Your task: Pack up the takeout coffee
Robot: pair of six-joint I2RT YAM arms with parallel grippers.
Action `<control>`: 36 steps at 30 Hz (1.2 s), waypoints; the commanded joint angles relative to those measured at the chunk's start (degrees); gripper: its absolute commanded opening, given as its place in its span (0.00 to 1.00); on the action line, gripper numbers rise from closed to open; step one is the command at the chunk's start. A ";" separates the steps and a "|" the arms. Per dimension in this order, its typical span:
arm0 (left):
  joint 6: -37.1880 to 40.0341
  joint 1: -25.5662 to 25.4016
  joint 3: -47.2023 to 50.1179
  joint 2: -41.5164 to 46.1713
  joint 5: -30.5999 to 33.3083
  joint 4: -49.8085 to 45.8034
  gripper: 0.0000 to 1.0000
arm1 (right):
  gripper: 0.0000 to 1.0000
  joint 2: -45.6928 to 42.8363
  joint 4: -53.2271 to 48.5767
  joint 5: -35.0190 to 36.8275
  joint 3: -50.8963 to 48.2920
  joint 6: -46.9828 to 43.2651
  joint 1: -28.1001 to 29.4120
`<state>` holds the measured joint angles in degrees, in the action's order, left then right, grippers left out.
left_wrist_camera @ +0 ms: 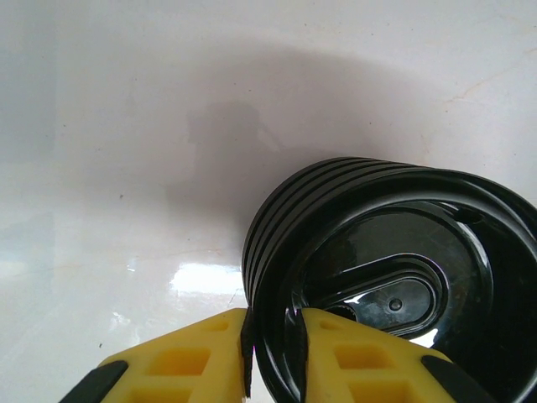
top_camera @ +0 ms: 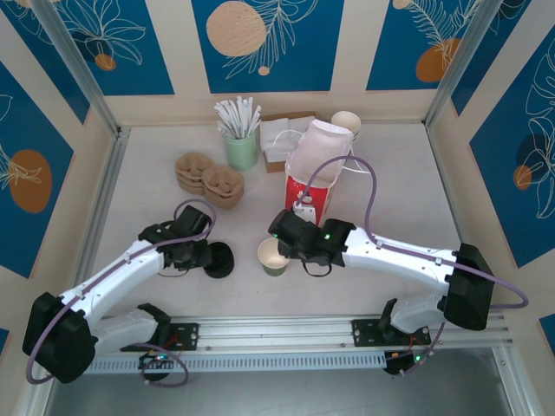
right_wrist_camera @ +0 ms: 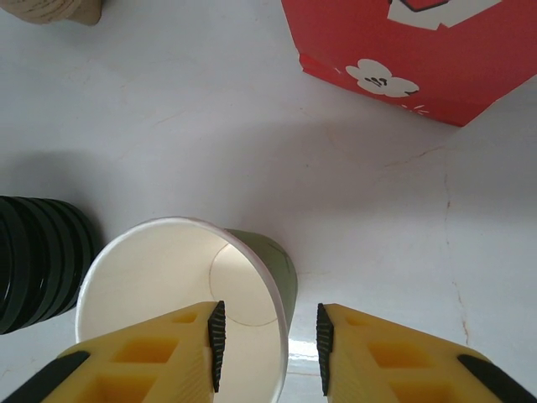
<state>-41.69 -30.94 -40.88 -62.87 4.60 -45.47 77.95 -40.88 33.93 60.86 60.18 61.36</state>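
Observation:
The paper cup of the takeout coffee stands lidless on the white table, cream inside with green sides. My right gripper is open and straddles its right wall: one pad inside, the other outside, neither touching. To the left lies a stack of black lids. My left gripper is part open astride the rim of the top black lid. The red-and-white paper bag stands open just behind the cup, and its red base lies ahead of the right fingers.
At the back stand a mint cup of white sticks, brown pulp cup carriers, a brown box with white napkins and stacked cream cups. Patterned walls close three sides. The lid stack sits close left of the cup.

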 commanded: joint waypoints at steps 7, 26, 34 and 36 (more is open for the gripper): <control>-0.75 -1.27 -0.54 -1.02 0.86 -0.55 0.22 | 0.38 -2.67 -1.65 2.00 0.69 0.49 -0.43; -1.18 -1.67 0.24 -2.25 1.37 0.49 0.18 | 0.38 -3.81 -1.74 2.13 -0.22 0.99 -0.56; -1.46 -1.99 -1.44 -1.00 2.40 -1.53 0.15 | 0.38 -4.89 -1.96 1.52 0.98 0.77 -0.64; -1.44 -2.23 -2.54 -0.31 3.02 -2.77 0.14 | 0.38 -5.34 -1.51 0.46 1.73 0.30 -0.63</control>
<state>-42.15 -32.18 -41.08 -64.55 5.80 -45.45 74.39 -41.71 34.24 60.86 60.20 60.99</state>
